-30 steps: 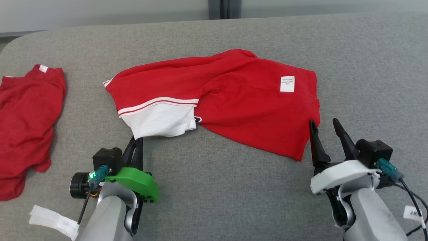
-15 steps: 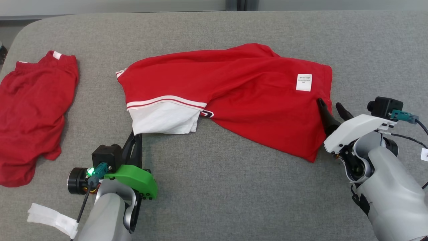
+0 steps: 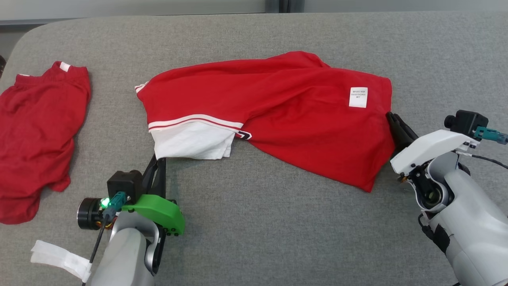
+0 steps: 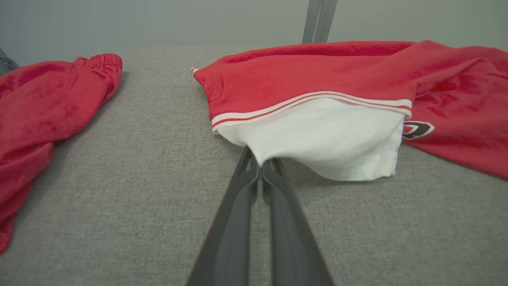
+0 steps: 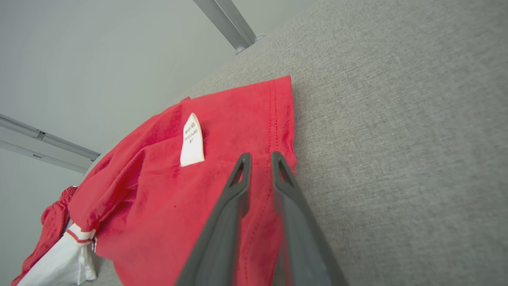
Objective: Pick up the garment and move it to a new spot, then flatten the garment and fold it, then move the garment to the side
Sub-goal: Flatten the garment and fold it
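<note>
Head camera looks down on the grey fabric table (image 3: 254,238); both wrist cameras skim low (close), sharing the red-and-white cloth garment (image 3: 278,111).

Left gripper (image 4: 260,166) fingers (image 4: 234,222) pressed together, tips pinching the lower edge of the garment (image 4: 317,75) at its white panel (image 4: 329,139). A second red garment (image 4: 47,99) lies well apart at left on the grey worktop (image 4: 139,178).

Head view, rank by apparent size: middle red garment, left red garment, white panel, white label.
1. middle red garment
2. left red garment, cut off at the frame edge
3. white panel
4. white label
</note>
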{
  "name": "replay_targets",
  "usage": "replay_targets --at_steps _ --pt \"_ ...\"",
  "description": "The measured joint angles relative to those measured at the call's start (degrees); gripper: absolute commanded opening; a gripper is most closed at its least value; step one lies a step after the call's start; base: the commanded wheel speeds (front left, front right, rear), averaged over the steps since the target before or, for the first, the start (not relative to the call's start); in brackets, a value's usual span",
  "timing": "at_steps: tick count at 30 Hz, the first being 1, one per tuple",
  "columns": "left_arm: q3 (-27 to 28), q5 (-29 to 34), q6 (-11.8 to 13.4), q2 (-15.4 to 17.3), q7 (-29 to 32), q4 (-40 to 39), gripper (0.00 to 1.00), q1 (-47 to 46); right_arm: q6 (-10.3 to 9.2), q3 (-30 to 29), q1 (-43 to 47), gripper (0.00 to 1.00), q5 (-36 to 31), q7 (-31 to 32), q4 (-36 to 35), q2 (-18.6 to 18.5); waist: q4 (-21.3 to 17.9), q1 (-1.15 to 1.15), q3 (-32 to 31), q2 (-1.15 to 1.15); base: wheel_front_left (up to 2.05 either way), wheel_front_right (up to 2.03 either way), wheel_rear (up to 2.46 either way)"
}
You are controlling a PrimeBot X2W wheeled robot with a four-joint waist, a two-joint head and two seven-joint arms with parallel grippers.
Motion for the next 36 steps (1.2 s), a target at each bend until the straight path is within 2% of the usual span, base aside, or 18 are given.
replay_targets --at_steps 1,2,6,12,13,14,15,16,17,23,28,33,36 --pt "0.01 0.21 -0.01 0.00 0.00 0.02 0.00 -0.01 0.00 0.18 0.00 0.38 0.79 0.08 0.30 -0.27 0.03 0.00 -0.03 0.00 0.00 0.00 0.00" --pt "0.00 0.27 -0.02 -0.01 0.00 0.03 0.00 -0.02 0.00 0.23 0.00 1.00 1.38 0.21 0.63 -0.59 0.08 0.00 -0.05 0.00 0.00 0.00 0.00" --pt "-0.12 0.73 -0.24 -0.10 0.00 -0.01 0.00 -0.08 -0.01 0.22 -0.07 1.00 5.00 3.04 2.00 -2.50 0.51 0.00 0.13 0.00 0.00 0.00 0.00" --pt "-0.22 1.11 -0.53 -0.22 0.00 0.14 0.00 -0.15 -0.01 -0.44 -0.63 1.00 13.85 10.57 0.26 -3.60 1.39 0.00 0.58 0.00 0.00 0.00 0.00" --pt "-0.22 1.21 -0.57 -0.23 0.00 0.20 0.00 -0.15 -0.01 -0.69 -0.63 0.85 15.13 11.28 -0.02 -3.74 1.52 0.00 0.58 0.00 0.00 0.00 0.00" --pt "-0.21 1.21 -0.58 -0.25 0.00 0.24 0.00 -0.16 -0.01 -1.05 -0.63 0.41 16.46 11.92 -0.23 -3.81 1.62 0.00 0.55 0.00 0.00 0.00 0.00" --pt "-0.19 1.22 -0.58 -0.25 0.00 0.29 0.00 -0.16 -0.01 -1.21 -0.62 0.30 17.60 12.73 -0.27 -3.83 1.68 0.00 0.49 0.00 0.00 0.00 0.00" --pt "-0.18 1.26 -0.58 -0.26 0.00 0.35 0.00 -0.16 -0.01 -1.19 -0.58 0.07 18.14 13.24 -0.49 -3.87 1.70 0.00 0.43 0.00 0.00 0.00 0.00" --pt "-0.16 1.30 -0.58 -0.27 0.00 0.43 0.00 -0.16 -0.01 -1.32 -0.52 0.00 19.00 13.43 -0.90 -3.85 1.72 0.00 0.33 0.00 0.00 0.00 0.00" --pt "0.26 1.77 -0.58 -0.32 0.00 -0.26 0.00 -0.20 -0.01 -0.90 0.57 0.00 20.62 12.25 -5.92 -5.79 1.60 0.00 -0.35 0.00 0.00 0.00 0.00" --pt "1.03 1.82 -1.33 0.31 0.00 -4.88 0.00 -1.52 -0.01 0.08 1.75 0.00 20.62 10.65 -13.11 -9.93 1.01 0.00 -1.01 0.00 0.00 0.00 0.00" --pt "0.96 2.00 -2.55 4.76 0.29 -8.79 0.00 -10.06 -0.01 1.03 -0.66 0.00 18.37 10.38 -18.97 -15.86 0.22 0.00 -1.03 0.00 0.00 0.00 0.00" --pt "1.21 0.42 -3.03 7.19 2.83 -11.09 0.00 -17.08 -0.01 1.58 -3.75 0.00 15.51 9.79 -21.91 -19.25 -0.17 0.00 -0.77 0.00 0.00 0.00 0.00"
